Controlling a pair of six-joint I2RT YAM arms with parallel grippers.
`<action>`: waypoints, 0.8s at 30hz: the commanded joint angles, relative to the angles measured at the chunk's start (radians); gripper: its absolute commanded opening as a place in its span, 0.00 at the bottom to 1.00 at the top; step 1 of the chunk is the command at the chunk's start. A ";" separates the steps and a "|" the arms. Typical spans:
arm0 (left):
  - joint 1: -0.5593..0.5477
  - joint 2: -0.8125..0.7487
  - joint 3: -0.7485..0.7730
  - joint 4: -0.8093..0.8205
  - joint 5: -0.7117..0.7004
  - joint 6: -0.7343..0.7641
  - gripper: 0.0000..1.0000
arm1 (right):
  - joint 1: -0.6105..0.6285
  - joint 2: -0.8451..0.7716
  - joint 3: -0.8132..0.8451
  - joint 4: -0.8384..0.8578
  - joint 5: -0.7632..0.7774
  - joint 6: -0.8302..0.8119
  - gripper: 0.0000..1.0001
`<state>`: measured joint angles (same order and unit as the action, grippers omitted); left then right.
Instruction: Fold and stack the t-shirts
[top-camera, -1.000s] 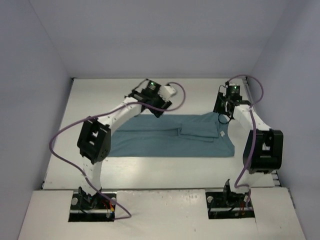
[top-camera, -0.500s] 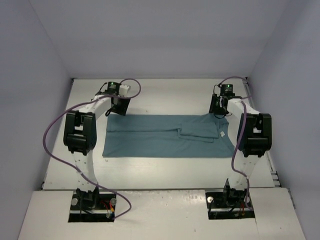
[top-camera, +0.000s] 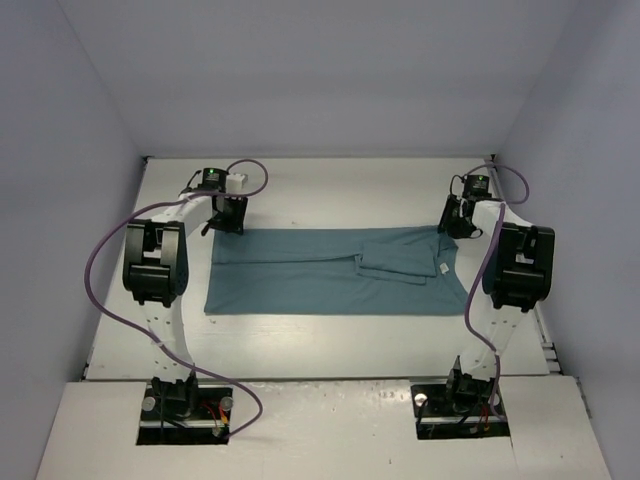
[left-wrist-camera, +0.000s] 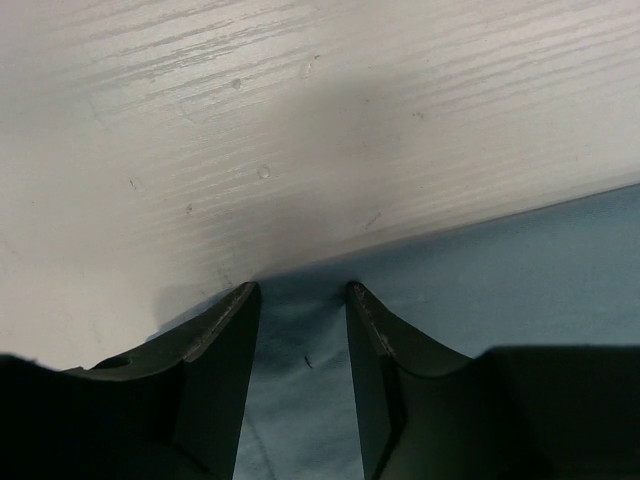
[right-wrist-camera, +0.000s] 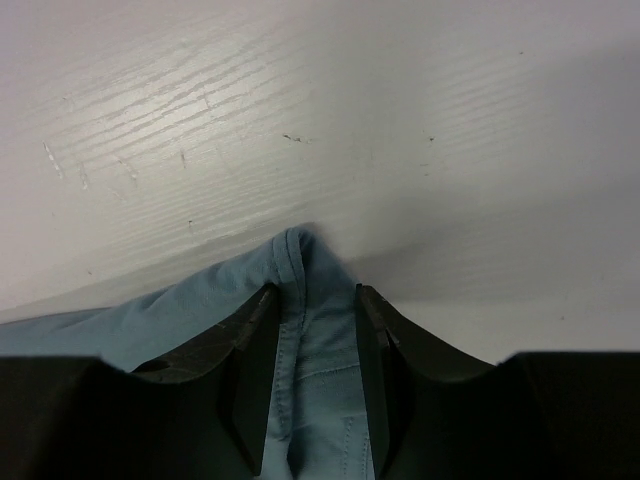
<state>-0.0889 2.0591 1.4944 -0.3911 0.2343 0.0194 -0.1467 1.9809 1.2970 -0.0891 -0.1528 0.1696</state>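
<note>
Top external view shows the teal t-shirt (top-camera: 335, 270) spread flat on the white table (top-camera: 330, 190), partly folded. The left gripper (left-wrist-camera: 298, 300) straddles its far left corner without yet pinching, while the right gripper (right-wrist-camera: 310, 300) straddles the far right corner's seamed edge, likely for a joint fold toward the bases.

- No legible text, brand, number or sign in any view.
- Small white label (top-camera: 441, 269) on the t-shirt (top-camera: 300, 285), right side: too small to read, looks blank from above.
- Wrist views: bare table (left-wrist-camera: 300, 120) and cloth only, no markings.
</note>
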 joint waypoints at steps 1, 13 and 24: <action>0.023 0.021 -0.005 -0.025 -0.010 -0.009 0.37 | -0.005 -0.027 0.004 0.013 0.043 -0.016 0.33; 0.047 0.023 -0.013 -0.022 0.005 -0.043 0.37 | -0.016 -0.001 -0.013 -0.001 0.123 -0.035 0.31; 0.012 -0.124 0.185 -0.153 0.078 0.162 0.40 | 0.095 -0.212 0.091 -0.070 0.214 0.029 0.40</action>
<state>-0.0445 2.0590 1.5385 -0.4483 0.2855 0.0193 -0.1486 1.9600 1.3171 -0.1361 -0.0847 0.1591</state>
